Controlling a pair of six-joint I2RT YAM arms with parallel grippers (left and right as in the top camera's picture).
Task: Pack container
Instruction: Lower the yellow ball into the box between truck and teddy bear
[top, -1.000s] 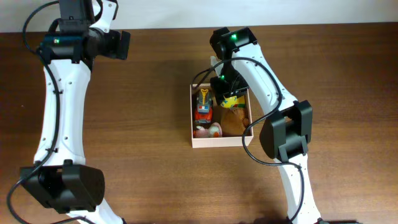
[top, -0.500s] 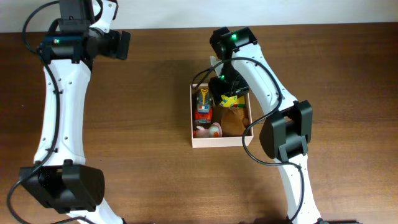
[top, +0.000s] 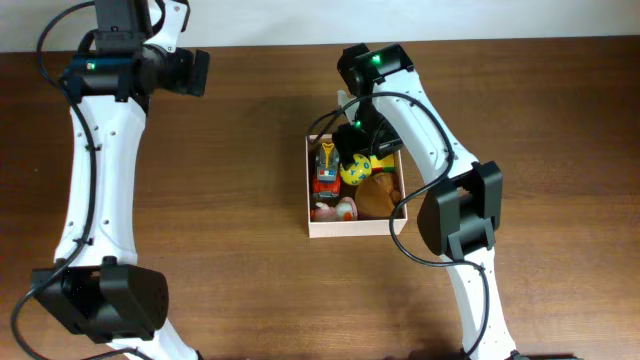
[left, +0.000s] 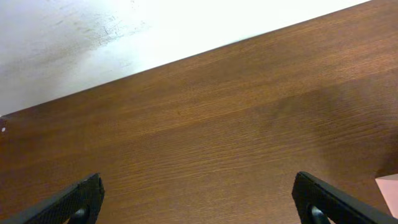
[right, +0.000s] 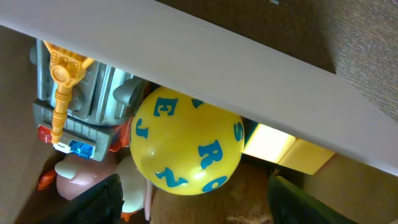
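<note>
We see the container (top: 355, 228), a square, shallow cardboard box with white outer walls and a tan inside, sitting on the brown wooden table (top: 240, 200) right of centre, just under the right arm's gripper. It is well filled. A grey and red toy truck with an orange crane arm (top: 326, 172) lies along its left side. A round yellow ball printed with blue letters (top: 355, 172) rests just beside the truck, near the middle. A brown, soft-looking lump (top: 378, 195) fills the right side, and a small pink and white toy (top: 335, 210) sits in the near left corner.

The right gripper (top: 358, 138) hangs over the far edge of the container. In its wrist view the fingers (right: 93, 205) are spread wide, and the ball lies between and just beyond them, below the white wall. We see no finger touching it, so this gripper holds nothing. A pale yellow block (right: 273, 143) shows just beside the ball, under the wall.

The left gripper (top: 198, 72) is well away at the far left of the table. Its fingers (left: 81, 199) are spread wide over bare wood, with nothing between them.
</note>
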